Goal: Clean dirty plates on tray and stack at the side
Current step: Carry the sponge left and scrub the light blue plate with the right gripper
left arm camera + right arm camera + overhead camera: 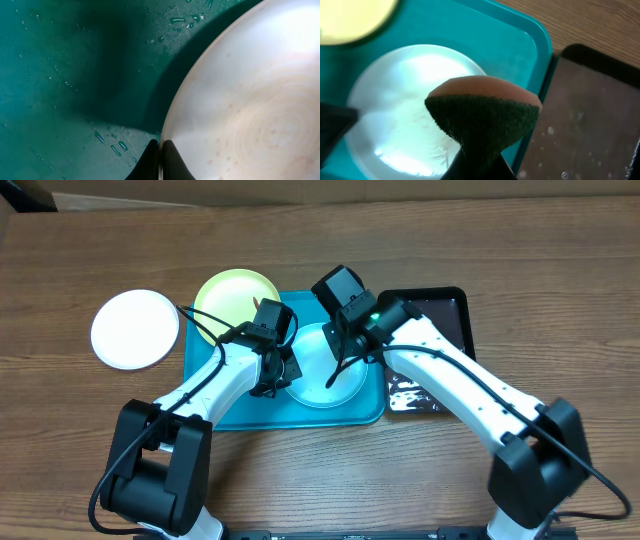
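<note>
The left tool [159, 162] pinches the rim of the light blue plate [312, 358] in the turquoise tray [300, 416]. The right tool [475, 167] grips a sponge [485, 117] just above it. The white plate [134, 329] lies apart on the bench [500, 240].

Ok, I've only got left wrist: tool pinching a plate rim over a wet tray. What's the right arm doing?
Observer: The right tool holds a sponge over the blue plate you're gripping.
Operator: Other plates?
Observer: The white plate sits on the table, left of the tray.
Operator: And the third?
Observer: The yellow plate overlaps the tray's far-left corner.
</note>
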`<state>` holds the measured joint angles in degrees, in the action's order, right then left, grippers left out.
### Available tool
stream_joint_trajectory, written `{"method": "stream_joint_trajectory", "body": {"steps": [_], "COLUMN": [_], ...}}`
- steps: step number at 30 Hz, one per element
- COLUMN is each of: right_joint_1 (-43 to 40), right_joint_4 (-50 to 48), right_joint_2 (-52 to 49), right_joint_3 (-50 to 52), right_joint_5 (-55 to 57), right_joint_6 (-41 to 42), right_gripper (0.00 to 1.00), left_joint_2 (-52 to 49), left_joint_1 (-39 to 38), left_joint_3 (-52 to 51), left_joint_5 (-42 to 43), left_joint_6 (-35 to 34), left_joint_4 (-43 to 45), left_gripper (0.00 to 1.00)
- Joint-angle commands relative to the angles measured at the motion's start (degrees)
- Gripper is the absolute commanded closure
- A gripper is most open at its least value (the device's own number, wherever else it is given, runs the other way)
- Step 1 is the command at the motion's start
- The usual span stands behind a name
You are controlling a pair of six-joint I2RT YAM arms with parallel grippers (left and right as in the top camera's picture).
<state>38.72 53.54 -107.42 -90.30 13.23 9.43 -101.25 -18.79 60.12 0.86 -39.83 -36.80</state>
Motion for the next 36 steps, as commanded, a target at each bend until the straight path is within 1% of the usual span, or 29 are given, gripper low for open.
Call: {"method": "stream_joint_trajectory", "body": {"steps": [1,10,23,31,33,36], "right_joint_1": [-0.1,-0.1,-0.1,-0.2,-0.2,-0.2], "right_joint_4": [-0.8,-2.1,-5.3,-6.6,-6.6,-6.6], "right_joint_2": [-3.6,-11.3,-16.8,-19.2,-19.3,-19.3], "right_joint_3": [0.5,0.5,1.2,1.6,1.7,1.7], "right_joint_5": [4.2,4.3,3.8,-6.4,-11.2,-18.5], "right_joint_6": [1.1,2.3,2.8,2.8,2.4,-0.6], "right_gripper": [0.96,0.96,0.96,0.96,0.96,0.96], "left_joint_2": [1.2,1.2,1.2,1.2,1.2,1.2], "left_joint_1": [-0.4,-0.4,-0.4,-0.4,-0.4,-0.4], "left_joint_3": [-0.6,-0.6,-0.6,-0.6,-0.6,-0.6], "left_joint_5": [0.2,0.2,0.2,0.2,0.2,0.2], "left_joint_6": [1.3,1.3,1.3,1.3,1.3,1.3], "left_joint_4": [0.0,0.0,0.0,0.0,0.0,0.0], "left_gripper": [0.96,0.96,0.96,0.96,0.96,0.96]}}
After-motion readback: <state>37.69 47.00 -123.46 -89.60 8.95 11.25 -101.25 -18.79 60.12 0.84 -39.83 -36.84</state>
